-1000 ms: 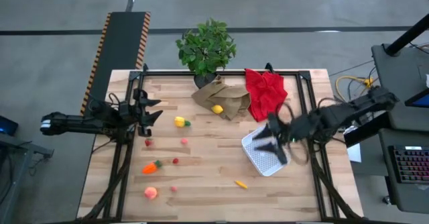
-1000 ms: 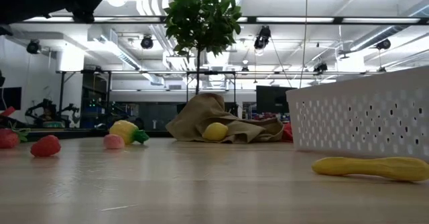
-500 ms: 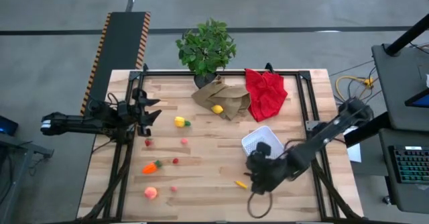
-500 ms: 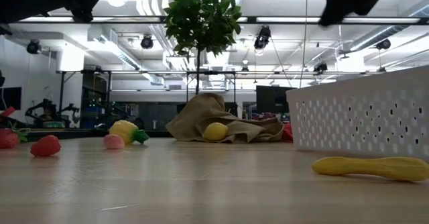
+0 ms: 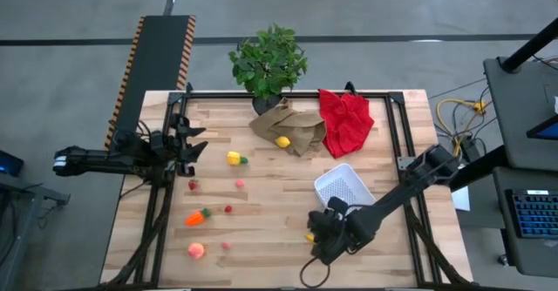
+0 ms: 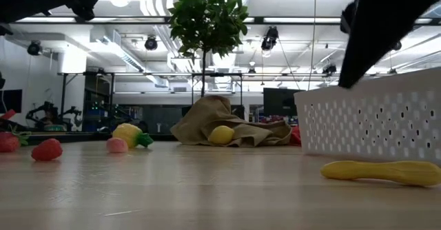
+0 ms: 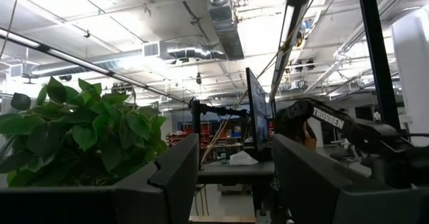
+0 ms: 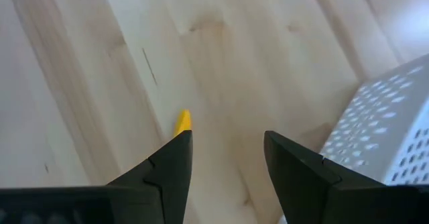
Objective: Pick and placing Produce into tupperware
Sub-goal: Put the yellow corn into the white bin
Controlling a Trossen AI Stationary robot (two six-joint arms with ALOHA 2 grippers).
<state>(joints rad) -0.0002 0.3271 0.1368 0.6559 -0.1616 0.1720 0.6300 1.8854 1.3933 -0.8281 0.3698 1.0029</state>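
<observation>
The white tupperware [image 5: 345, 189] stands on the table's right half and also shows in the low view [image 6: 372, 120] and the right wrist view [image 8: 392, 113]. A small yellow long piece of produce [image 6: 384, 171] lies on the wood just near-left of it. My right gripper [image 5: 317, 241] hovers open above that piece, whose tip [image 8: 183, 121] peeks past one finger. The lemon [image 5: 282, 141] rests on the brown cloth. The corn [image 5: 234, 159], carrot [image 5: 197, 216], peach [image 5: 196, 250] and red berries [image 5: 193, 185] lie on the left half. My left gripper [image 5: 190, 146] waits open at the left edge.
A potted plant [image 5: 268, 62] stands at the far edge, with the brown cloth and a red cloth [image 5: 346, 121] beside it. Bare wood lies between the scattered produce and the tupperware. The right arm [image 6: 386, 30] hangs above the table in the low view.
My right gripper has swung from above the tupperware toward the near edge and the left, coming down over the yellow piece. The tupperware and the produce have stayed where they were.
</observation>
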